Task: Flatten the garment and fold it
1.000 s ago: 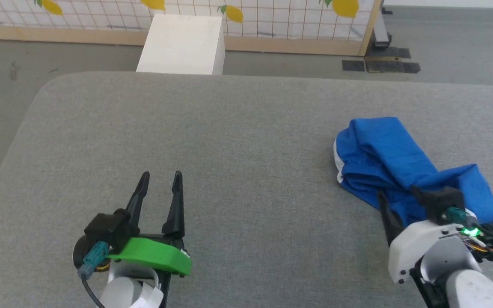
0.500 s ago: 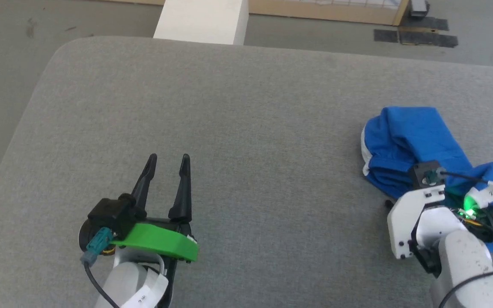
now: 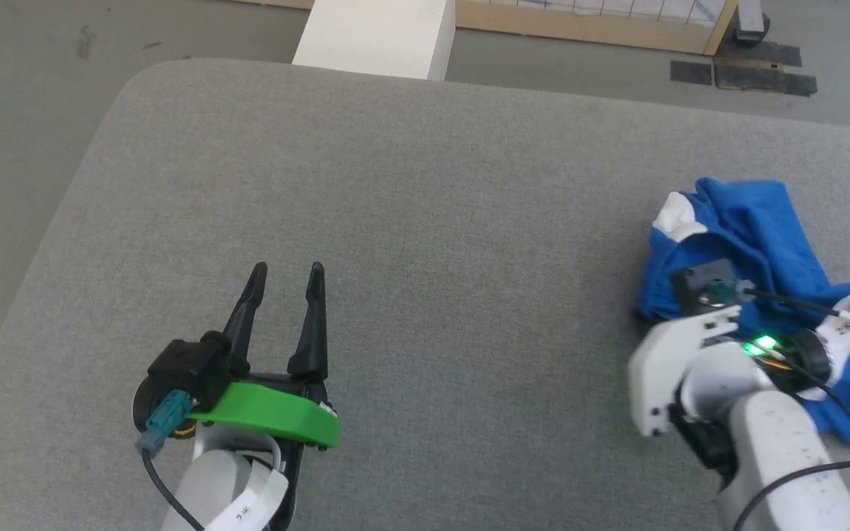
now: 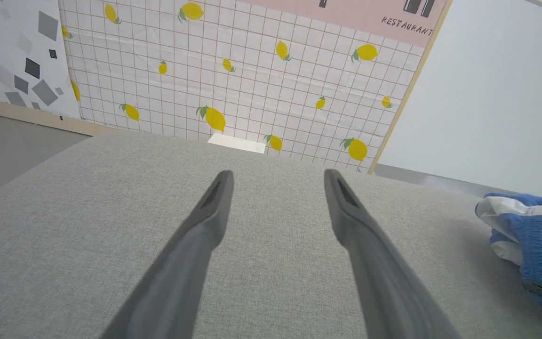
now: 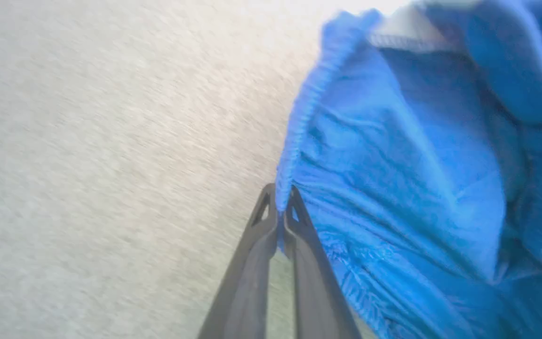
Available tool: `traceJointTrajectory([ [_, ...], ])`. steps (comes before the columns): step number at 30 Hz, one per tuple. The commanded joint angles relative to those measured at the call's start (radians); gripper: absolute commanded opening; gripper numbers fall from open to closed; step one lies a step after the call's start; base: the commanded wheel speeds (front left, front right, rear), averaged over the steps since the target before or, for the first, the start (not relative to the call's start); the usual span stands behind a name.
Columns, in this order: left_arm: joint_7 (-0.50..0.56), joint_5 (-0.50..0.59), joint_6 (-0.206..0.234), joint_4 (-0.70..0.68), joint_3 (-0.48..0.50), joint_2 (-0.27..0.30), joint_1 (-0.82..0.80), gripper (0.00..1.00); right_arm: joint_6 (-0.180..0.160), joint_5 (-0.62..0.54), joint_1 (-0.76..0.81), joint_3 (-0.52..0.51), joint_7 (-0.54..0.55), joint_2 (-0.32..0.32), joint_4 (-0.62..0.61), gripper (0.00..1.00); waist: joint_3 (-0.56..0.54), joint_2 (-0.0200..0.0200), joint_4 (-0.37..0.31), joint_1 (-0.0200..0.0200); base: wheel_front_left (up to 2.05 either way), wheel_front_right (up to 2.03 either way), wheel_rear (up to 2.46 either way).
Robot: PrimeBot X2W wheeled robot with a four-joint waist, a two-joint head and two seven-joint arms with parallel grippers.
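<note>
Right wrist view: right tool [image 5: 280,190] clamped on waistband [image 5: 295,127] of shorts [image 5: 417,165], probably for spreading; left tool [image 4: 278,173] wide, empty, well apart from shorts

The garment [image 3: 764,221] runs off the head view's right edge. The right wrist view is smeared, perhaps by motion.

I count one pair of shorts [image 3: 757,221], one bench [image 3: 425,184], one white box [image 3: 377,33] past it, and two pincers of mine: left pincer [image 3: 286,267], right pincer [image 5: 280,190], two fingers [image 4: 205,226] each.
</note>
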Motion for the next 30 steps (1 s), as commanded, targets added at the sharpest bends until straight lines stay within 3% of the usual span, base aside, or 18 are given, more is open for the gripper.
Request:
traceJointTrajectory([
  [1,-0.004,0.004,0.003,-0.001,0.004,-0.002,-0.001,1.0,-0.001,0.027,0.005,0.042,-0.031,0.004,-0.033,0.0,-0.014,0.0,-0.006,-0.0001,0.0,0.0,0.0],
  [7,-0.004,0.008,0.0,-0.002,0.011,-0.002,0.005,1.0,-0.001,0.134,-0.003,0.312,-0.073,0.004,-0.135,0.0,-0.031,0.0,-0.017,-0.0001,0.0,0.0,0.0],
  [13,-0.004,0.002,0.0,-0.001,-0.004,-0.002,-0.003,1.0,-0.001,0.198,-0.017,0.496,-0.005,0.004,-0.043,0.0,-0.03,0.0,-0.008,-0.0001,0.0,0.0,0.0],
  [14,-0.004,0.001,0.0,0.0,-0.008,-0.002,-0.006,1.0,-0.001,0.205,-0.019,0.509,-0.001,0.004,-0.027,0.46,-0.029,0.0,-0.004,-0.0001,0.0,0.0,0.0],
  [15,-0.004,0.0,0.0,0.0,-0.012,-0.002,-0.008,1.0,-0.001,0.213,-0.023,0.517,0.003,0.004,-0.01,1.0,-0.029,0.0,-0.001,-0.0001,0.0,0.0,0.0],
  [21,-0.004,0.004,0.003,0.001,-0.004,-0.002,0.0,1.0,-0.001,0.236,-0.019,0.479,-0.043,0.004,-0.033,1.0,-0.044,0.0,-0.005,-0.0001,0.0,0.0,0.0],
  [30,-0.004,0.017,0.0,0.003,0.019,-0.002,0.036,1.0,-0.001,0.171,0.124,0.229,-0.255,0.004,-0.272,1.0,-0.095,0.0,-0.063,-0.0001,0.0,0.0,0.0],
])
